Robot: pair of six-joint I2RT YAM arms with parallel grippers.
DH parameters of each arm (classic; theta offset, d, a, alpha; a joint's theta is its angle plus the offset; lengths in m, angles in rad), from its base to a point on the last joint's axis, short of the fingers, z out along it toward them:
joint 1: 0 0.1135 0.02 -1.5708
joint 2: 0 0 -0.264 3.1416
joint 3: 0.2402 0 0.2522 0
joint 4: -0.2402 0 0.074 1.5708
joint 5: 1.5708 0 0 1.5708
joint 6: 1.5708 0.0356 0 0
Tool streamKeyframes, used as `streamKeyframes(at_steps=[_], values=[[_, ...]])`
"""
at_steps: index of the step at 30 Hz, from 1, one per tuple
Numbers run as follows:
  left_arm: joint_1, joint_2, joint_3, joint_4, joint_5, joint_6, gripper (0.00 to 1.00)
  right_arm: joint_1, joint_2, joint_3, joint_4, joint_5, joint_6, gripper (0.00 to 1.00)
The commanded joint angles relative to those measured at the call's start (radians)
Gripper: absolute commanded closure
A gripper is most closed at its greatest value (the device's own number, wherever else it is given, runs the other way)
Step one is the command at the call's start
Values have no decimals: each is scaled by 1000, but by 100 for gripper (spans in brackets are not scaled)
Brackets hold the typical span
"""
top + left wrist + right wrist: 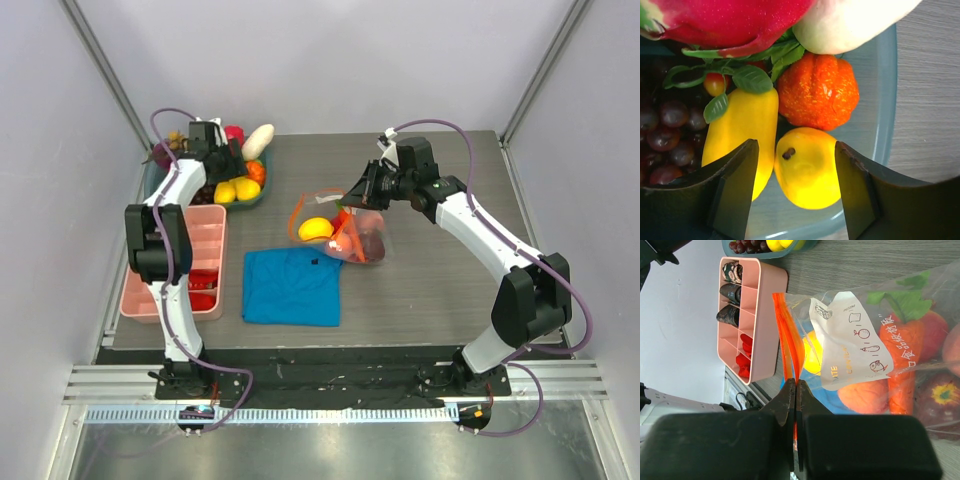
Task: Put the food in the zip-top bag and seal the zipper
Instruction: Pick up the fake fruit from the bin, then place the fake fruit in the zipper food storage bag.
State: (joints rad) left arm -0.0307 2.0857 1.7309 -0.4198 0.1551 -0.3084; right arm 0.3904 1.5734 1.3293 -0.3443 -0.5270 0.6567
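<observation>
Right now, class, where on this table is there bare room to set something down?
Bare: the table right of the zip-top bag, partly under the right arm; the far strip between teal bowl and right gripper; the near patch right of the blue cloth. Crowded: the left side, with bowl, pink tray and left arm.

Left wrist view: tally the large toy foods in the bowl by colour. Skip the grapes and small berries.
Yellow: 2, the long yellow piece and the rounder yellow piece
Orange: 1, the bumpy orange piece
Pink-red: 1, the pink-red piece
Cream-white: 1, the cream-white piece
Total: 5
</observation>
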Motion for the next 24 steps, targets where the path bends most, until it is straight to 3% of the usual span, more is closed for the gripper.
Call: streamKeyframes(at_steps=[1, 4, 5, 11, 17, 21, 24], values=[[0, 8, 50, 56, -15, 5, 37, -5, -15, 11, 47, -11, -2, 99], [0, -9, 41, 56, 17, -1, 52, -4, -12, 8, 45, -11, -2, 99], [-1, -18, 39, 52, 27, -4, 65, -5, -12, 8, 44, -10, -2, 99], [0, -151, -7, 44, 95, -34, 87, -5, -12, 4, 45, -10, -6, 99], [-3, -327, -27, 13, 170, -41, 100, -5, -7, 1, 45, -8, -6, 99], [-44, -438, -83, -19, 283, -63, 100, -5, 3, 7, 45, -10, -2, 99], [-139, -547, -189, -5, 293, -71, 99, -5, 8, 7, 47, -16, 4, 99]])
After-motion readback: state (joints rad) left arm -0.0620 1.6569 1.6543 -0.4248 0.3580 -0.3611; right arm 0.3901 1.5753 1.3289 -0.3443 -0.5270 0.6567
